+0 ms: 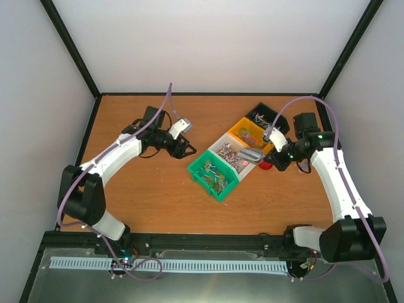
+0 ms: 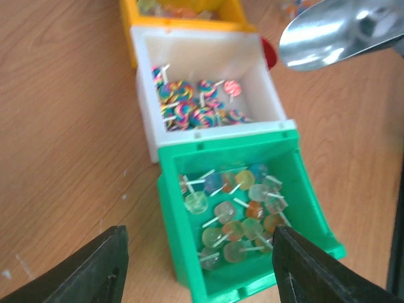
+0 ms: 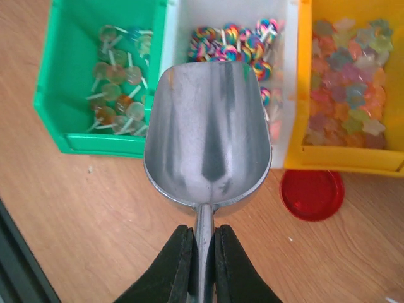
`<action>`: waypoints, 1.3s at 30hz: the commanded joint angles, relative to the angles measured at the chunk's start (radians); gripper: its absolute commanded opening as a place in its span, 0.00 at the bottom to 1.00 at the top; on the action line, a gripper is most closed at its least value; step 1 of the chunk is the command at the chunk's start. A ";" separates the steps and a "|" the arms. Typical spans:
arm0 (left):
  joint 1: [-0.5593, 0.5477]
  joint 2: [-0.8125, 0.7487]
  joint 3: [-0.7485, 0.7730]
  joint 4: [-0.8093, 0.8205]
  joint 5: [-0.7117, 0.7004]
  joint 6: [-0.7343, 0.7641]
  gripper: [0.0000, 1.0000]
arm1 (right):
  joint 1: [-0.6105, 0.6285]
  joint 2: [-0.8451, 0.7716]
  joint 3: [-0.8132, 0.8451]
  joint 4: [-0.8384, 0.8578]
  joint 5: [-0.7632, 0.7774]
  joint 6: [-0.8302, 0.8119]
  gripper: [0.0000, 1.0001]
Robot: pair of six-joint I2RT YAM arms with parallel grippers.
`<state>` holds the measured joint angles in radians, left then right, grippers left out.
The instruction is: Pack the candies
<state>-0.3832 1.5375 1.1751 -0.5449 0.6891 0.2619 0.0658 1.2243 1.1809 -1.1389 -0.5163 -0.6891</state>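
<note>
Candies fill a row of bins: pale lollipops (image 2: 237, 211) in the green bin (image 1: 213, 172), swirled lollipops (image 2: 189, 107) in the white bin (image 1: 231, 151), star-shaped sweets (image 3: 350, 82) in the yellow bin (image 1: 250, 134). My right gripper (image 3: 203, 252) is shut on the handle of an empty silver scoop (image 3: 208, 136), held above the white bin's near edge. My left gripper (image 2: 199, 271) is open and empty, hovering left of the green bin (image 2: 189, 227).
A black bin (image 1: 267, 117) with sweets ends the row at the back right. A red round lid (image 3: 312, 194) lies on the wooden table beside the yellow bin (image 3: 303, 126). Black frame posts edge the table.
</note>
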 commanded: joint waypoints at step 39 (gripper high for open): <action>-0.127 0.305 0.072 0.037 -0.107 0.076 0.41 | 0.270 0.302 -0.299 0.594 0.239 0.223 0.03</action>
<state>-0.4961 1.8179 1.2060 -0.5095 0.5362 0.2905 0.3210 1.4849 0.9730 -0.6281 -0.2260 -0.5079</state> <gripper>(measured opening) 0.420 0.065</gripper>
